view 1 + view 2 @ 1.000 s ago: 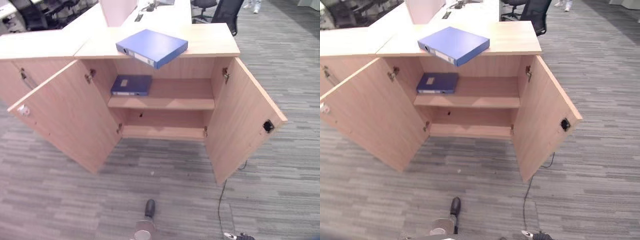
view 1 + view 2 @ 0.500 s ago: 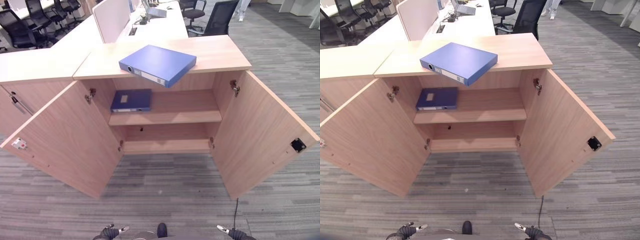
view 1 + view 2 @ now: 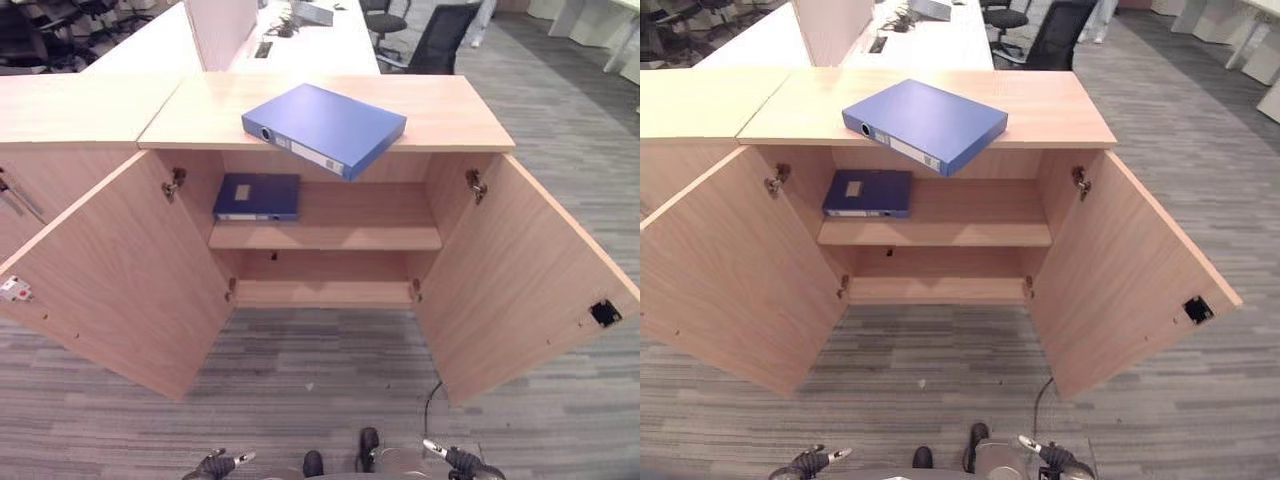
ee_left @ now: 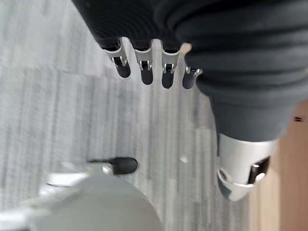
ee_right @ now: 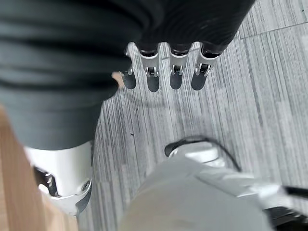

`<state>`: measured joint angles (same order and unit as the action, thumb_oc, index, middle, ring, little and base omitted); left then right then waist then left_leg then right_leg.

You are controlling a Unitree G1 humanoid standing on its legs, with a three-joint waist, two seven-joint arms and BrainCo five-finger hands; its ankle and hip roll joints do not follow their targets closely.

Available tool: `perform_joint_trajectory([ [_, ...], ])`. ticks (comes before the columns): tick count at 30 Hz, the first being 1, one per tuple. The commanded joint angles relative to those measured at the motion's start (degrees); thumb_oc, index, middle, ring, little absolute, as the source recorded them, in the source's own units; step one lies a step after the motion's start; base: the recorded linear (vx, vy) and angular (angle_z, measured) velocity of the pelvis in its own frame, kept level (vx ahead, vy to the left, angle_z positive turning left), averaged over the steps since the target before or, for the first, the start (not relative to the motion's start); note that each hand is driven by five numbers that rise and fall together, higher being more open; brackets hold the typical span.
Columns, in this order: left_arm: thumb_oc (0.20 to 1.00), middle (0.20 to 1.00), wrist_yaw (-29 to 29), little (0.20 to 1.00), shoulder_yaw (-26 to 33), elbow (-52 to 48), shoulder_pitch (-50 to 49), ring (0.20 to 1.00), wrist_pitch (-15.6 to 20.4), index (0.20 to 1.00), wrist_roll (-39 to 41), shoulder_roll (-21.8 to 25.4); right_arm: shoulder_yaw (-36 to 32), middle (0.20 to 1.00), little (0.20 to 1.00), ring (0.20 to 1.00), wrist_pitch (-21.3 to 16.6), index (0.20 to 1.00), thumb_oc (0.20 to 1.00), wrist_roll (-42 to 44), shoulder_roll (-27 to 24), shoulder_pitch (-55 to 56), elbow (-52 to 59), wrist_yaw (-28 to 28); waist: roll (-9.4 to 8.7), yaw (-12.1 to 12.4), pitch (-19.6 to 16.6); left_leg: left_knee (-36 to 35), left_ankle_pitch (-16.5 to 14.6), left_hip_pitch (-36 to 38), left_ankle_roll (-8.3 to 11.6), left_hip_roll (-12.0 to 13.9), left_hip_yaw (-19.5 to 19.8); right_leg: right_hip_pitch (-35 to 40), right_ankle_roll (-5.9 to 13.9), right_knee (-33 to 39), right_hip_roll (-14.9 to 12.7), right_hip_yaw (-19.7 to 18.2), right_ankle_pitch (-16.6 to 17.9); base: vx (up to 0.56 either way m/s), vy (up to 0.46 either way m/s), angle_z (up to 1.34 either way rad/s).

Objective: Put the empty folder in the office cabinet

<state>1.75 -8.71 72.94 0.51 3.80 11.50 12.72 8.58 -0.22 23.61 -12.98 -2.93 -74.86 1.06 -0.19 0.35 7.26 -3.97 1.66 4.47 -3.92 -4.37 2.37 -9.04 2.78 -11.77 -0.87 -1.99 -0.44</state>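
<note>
The left hand (image 4: 154,67) and right hand (image 5: 163,72) hang low over grey striped carpet (image 3: 300,370), fingers straight and relaxed, holding nothing. Ahead, the wooden office cabinet (image 3: 325,215) stands with both doors wide open; a dark blue folder (image 3: 256,196) lies flat on its upper shelf. The blue folder (image 3: 322,128) rests on the cabinet's top, its corner overhanging the front edge.
</note>
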Motion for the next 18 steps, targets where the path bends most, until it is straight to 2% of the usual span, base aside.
perform_joint_trajectory([
  [1, 1.0, 1.0, 0.0, 1.0, 0.2, 0.7, 2.1, 1.0, 1.2, 1.0, 0.2, -0.4, 1.1, 1.0, 1.0, 1.0, -1.2, 1.0, 1.0, -0.5, -1.5, -1.4, -1.7, -0.6, -0.05, -0.1, -1.0, 1.7, -4.9, 0.4, 1.41, -1.4, 1.2, 4.2, 2.16, 10.5, 1.5, 0.0, 3.7, 0.24, -0.209, 0.36],
  [3, 1.0, 1.0, 0.0, 1.0, 0.2, 0.9, 2.2, 1.0, 1.1, 1.0, 0.3, -0.5, 1.2, 1.0, 1.0, 1.0, -1.2, 1.0, 1.0, -1.2, -1.6, -1.1, -2.0, -0.8, -0.32, -0.2, -1.2, 2.1, -5.5, 0.8, 2.02, -0.6, 1.2, 4.8, 2.08, 10.7, 1.5, 0.4, 3.4, 0.19, -0.193, 0.29],
  [4, 1.0, 1.0, -0.2, 1.0, -0.2, 0.8, 2.4, 1.0, 1.1, 1.0, 0.3, -0.6, 1.1, 1.0, 1.0, 1.0, -1.2, 1.0, 1.0, -2.0, -1.7, -0.7, -2.4, -0.9, -0.95, -0.5, -1.3, 5.1, -7.3, 0.2, 3.41, 0.9, 0.5, 6.1, 1.86, 10.4, 1.2, 1.8, 2.6, 0.17, -0.23, 0.3],
  [6, 1.0, 1.0, -0.5, 1.0, -1.4, 0.0, 3.1, 1.0, 1.2, 1.0, -0.1, -0.8, 1.0, 1.0, 1.0, 1.0, -1.3, 1.0, 1.0, -2.6, -1.9, -0.4, -2.6, -0.9, -1.86, -1.0, -0.5, 12.0, -8.7, -1.9, 4.9, 2.3, -1.9, 7.8, 1.41, 10.3, 0.6, 3.6, 1.7, 0.15, -0.236, 0.51],
  [7, 1.0, 1.0, -0.5, 1.0, -1.4, 0.0, 3.1, 1.0, 1.2, 1.0, -0.1, -0.8, 1.0, 1.0, 1.0, 1.0, -1.3, 1.0, 1.0, -2.6, -1.9, -0.4, -2.6, -0.9, -1.86, -1.1, -0.5, 12.0, -8.8, -1.9, 4.9, 2.3, -1.9, 7.8, 1.41, 10.3, 0.6, 3.6, 1.7, 0.04, -0.138, 0.52],
  [8, 1.0, 1.0, -0.7, 1.0, -2.2, -1.3, 3.6, 1.0, 1.3, 1.0, -0.2, -0.8, 1.0, 1.0, 1.0, 1.0, -1.2, 1.0, 1.0, -2.7, -2.1, -0.4, -2.4, -0.8, -2.5, -1.1, 0.3, 17.3, -8.5, -4.4, 4.99, 3.2, -3.6, 8.6, 0.97, 10.1, 0.0, 4.3, 1.1, 0.01, -0.177, 0.38],
  [9, 1.0, 1.0, -0.8, 1.0, -3.5, -4.0, 4.1, 1.0, 1.6, 1.0, 0.6, -1.0, 1.3, 1.0, 1.0, 1.0, -1.1, 1.0, 1.0, -3.0, -2.4, -0.5, -2.4, -0.7, -3.51, -1.1, 1.5, 26.5, -7.0, -9.5, 4.66, 4.2, -5.8, 9.7, 0.01, 10.2, -0.4, 5.6, 0.8, 0.01, -0.177, 0.33],
  [11, 1.0, 1.0, -0.9, 1.0, -4.2, -6.2, 4.1, 1.0, 1.9, 1.0, 0.9, -0.9, 1.4, 1.0, 1.0, 1.0, -1.1, 1.0, 1.0, -3.2, -2.6, -0.4, -2.5, -0.7, -3.82, -1.0, 1.6, 29.1, -6.5, -11.6, 4.18, 4.9, -7.0, 10.3, -0.36, 10.4, -0.4, 6.1, 0.5, 0.08, -0.169, 0.34],
  [12, 1.0, 1.0, -1.7, 1.0, -5.9, -11.8, 3.5, 1.0, 2.2, 1.0, 1.3, -0.2, 1.7, 1.0, 1.0, 1.0, -0.8, 1.0, 1.0, -3.8, -3.0, -0.4, -2.5, -0.7, -4.87, -0.2, 1.6, 28.0, -6.6, -15.2, 3.25, 5.9, -9.4, 12.0, -0.61, 11.9, -0.6, 6.8, 0.2, 0.13, -0.158, 0.27],
  [14, 1.0, 1.0, -2.0, 1.0, -6.2, -13.8, 3.1, 1.0, 2.3, 1.0, 1.6, 0.2, 1.6, 1.0, 1.0, 1.0, -0.9, 1.0, 1.0, -4.1, -3.1, -0.3, -2.4, -0.7, -5.06, 0.0, 1.5, 26.5, -6.3, -16.1, 3.28, 5.8, -8.9, 12.3, -0.46, 12.3, -0.5, 6.8, 0.1, 0.12, -0.069, 0.18],
  [15, 1.0, 1.0, -2.5, 1.0, -6.3, -16.0, 2.4, 1.0, 2.3, 1.0, 2.1, 0.7, 1.6, 1.0, 1.0, 1.0, -1.0, 1.0, 1.0, -4.4, -3.3, -0.3, -2.3, -0.7, -5.04, 0.2, 1.5, 23.9, -4.8, -16.3, 3.78, 5.9, -8.2, 12.6, -0.29, 12.5, -0.4, 6.8, -0.1, 0.15, -0.029, 0.16],
  [16, 1.0, 1.0, -2.8, 1.0, -6.4, -18.3, 1.7, 1.0, 2.5, 1.0, 3.0, 1.2, 1.6, 1.0, 1.0, 1.0, -1.0, 1.0, 1.0, -5.1, -3.6, -0.5, -2.1, -0.7, -4.66, 0.7, 1.6, 19.8, -1.3, -17.2, 4.92, 6.3, -6.9, 12.9, -0.14, 12.8, 0.0, 7.1, -0.5, 0.15, 0.005, 0.04],
  [18, 1.0, 1.0, -3.2, 1.0, -6.7, -22.0, 0.6, 1.0, 2.6, 1.0, 4.1, 1.8, 1.8, 1.0, 1.0, 1.0, -1.1, 1.0, 1.0, -5.8, -3.9, -0.5, -1.8, -0.4, -3.55, 1.4, 1.6, 11.1, 3.4, -16.7, 6.54, 7.2, -4.7, 13.4, 0.09, 12.8, 0.6, 7.0, -1.4, 0.16, 0.037, -0.16],
])
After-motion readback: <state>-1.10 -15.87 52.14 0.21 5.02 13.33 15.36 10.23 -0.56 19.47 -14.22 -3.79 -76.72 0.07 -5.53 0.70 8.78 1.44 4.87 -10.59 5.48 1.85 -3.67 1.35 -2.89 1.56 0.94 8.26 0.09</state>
